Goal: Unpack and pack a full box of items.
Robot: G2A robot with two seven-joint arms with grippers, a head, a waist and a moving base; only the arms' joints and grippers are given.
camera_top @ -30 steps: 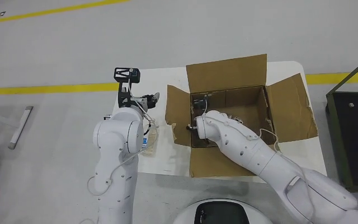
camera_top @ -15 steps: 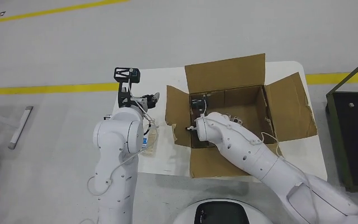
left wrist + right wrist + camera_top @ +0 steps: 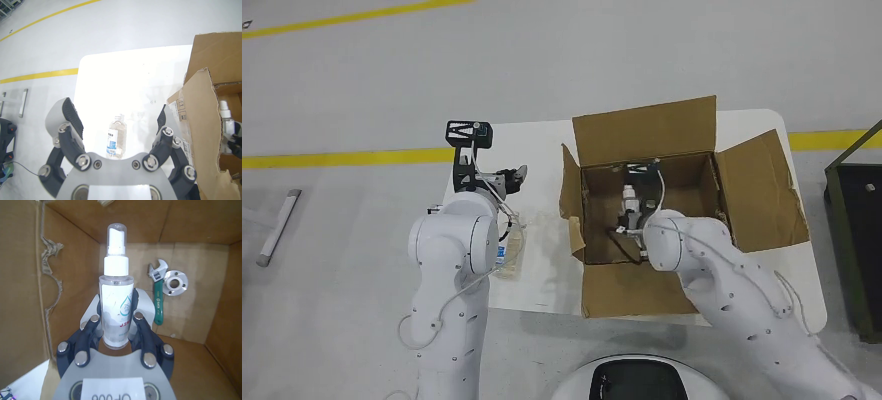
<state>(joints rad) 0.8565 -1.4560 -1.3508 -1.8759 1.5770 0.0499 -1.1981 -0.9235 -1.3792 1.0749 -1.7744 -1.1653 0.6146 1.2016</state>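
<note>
Clear plastic with a white pump head under a see-through dome, the spray bottle [image 3: 115,289] is clamped in the right pincer [image 3: 117,298]. The pincer is closed tight on the bottle's labelled body, near the base. The bottle's long axis runs in line with the fingers, base toward the wrist and cap toward the far wall of the cardboard box [image 3: 22,294]. It is inside the box and looks to be held clear of the floor, though I cannot tell how high.

Beyond it on the box floor lies a green-handled adjustable wrench [image 3: 157,298] with a bright steel head. Touching that head is a round metal flange [image 3: 174,282] with bolt holes.

I judge the coming move to be to the right. The box's left wall and its torn, upstanding flap [image 3: 202,132] stand between the bottle and the bare white surface [image 3: 122,75].

On that side the left pincer [image 3: 115,107] hangs wide open and empty, its ribbed black pads facing each other. Below it a small clear bottle [image 3: 115,140] with a blue-and-white label rests on the surface just beside the box. The left arm is nearer that surface, while the right arm has the load. Farther on, the glossy surface ends at its rounded far-left corner.
</note>
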